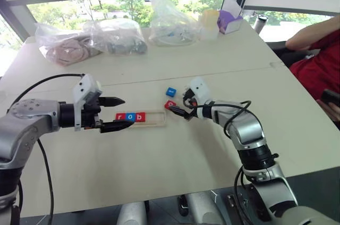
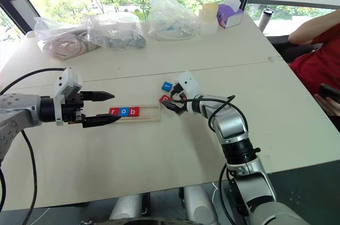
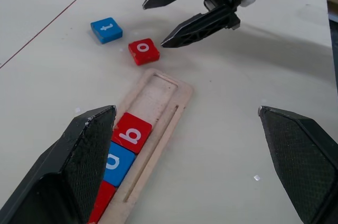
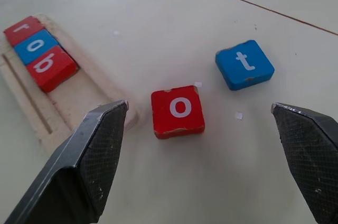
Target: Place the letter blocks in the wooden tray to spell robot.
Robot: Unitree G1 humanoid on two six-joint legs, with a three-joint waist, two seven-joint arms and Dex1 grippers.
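Letter blocks fill part of the wooden tray (image 1: 157,119), which lies flat on the pale table (image 1: 159,161) a little left of the middle. Three tiles sit side by side in its left portion: a red r (image 4: 22,28), a blue o (image 4: 37,45) and a red b (image 4: 52,67), each touching the next. The tray's right portion is bare wood. Two tiles lie loose on the tabletop just past the tray's right end: a red o (image 4: 178,110) close beside the tray's corner, and a blue t (image 4: 244,64) a little farther off, apart from the red one.

Over the tray's left end hangs the left gripper (image 1: 119,113), its jaws spread wide with nothing between them, pointing toward the right. Opposite it, the right gripper (image 2: 172,103) sits low by the loose red o, jaws also spread wide and gripping nothing, the tile lying between its fingers in the wrist view.

Along the far edge of the table stand several clear plastic bags (image 1: 90,39) with bundled contents, and a purple tissue box (image 1: 229,22).
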